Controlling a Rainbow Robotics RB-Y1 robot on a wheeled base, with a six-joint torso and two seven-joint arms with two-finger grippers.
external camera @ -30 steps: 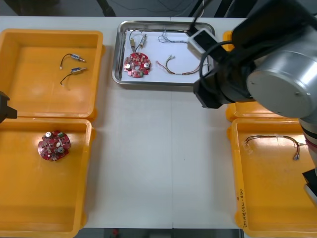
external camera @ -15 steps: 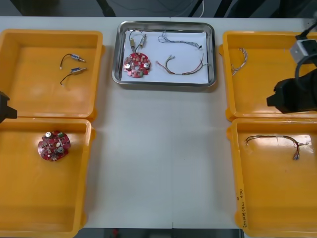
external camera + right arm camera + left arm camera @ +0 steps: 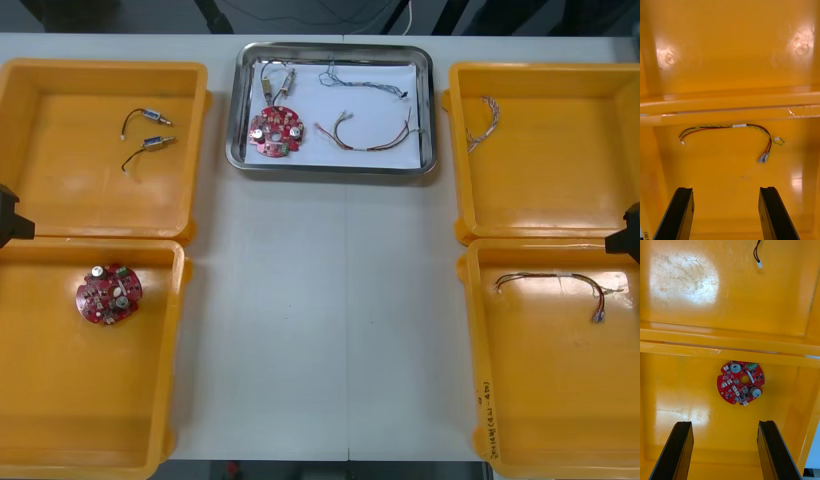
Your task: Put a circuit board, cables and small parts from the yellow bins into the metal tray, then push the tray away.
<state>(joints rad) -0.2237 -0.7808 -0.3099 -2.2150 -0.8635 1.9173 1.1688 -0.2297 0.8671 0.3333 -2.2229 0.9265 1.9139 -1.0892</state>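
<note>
The metal tray (image 3: 431, 108) stands at the table's far middle, white inside. In it lie a round red circuit board (image 3: 275, 130), a red and yellow cable (image 3: 366, 138), a twisted blue and white cable (image 3: 364, 82) and two small metal parts (image 3: 281, 77) on black cables. My right gripper (image 3: 726, 214) is open above the near right bin, whose red and yellow cable (image 3: 730, 128) lies ahead of the fingers. My left gripper (image 3: 724, 450) is open over the near left bin, with a red circuit board (image 3: 741, 383) just beyond its fingertips.
The far left yellow bin (image 3: 60, 190) holds two small metal parts (image 3: 152, 130) on black cables. The far right bin (image 3: 560, 200) holds a blue and white cable (image 3: 484, 120). My left arm (image 3: 8, 220) and right arm (image 3: 630, 236) show at the table's side edges.
My right arm has drawn back from beside the tray to the right edge, over the right bins. The left arm and the tray's contents have not moved.
</note>
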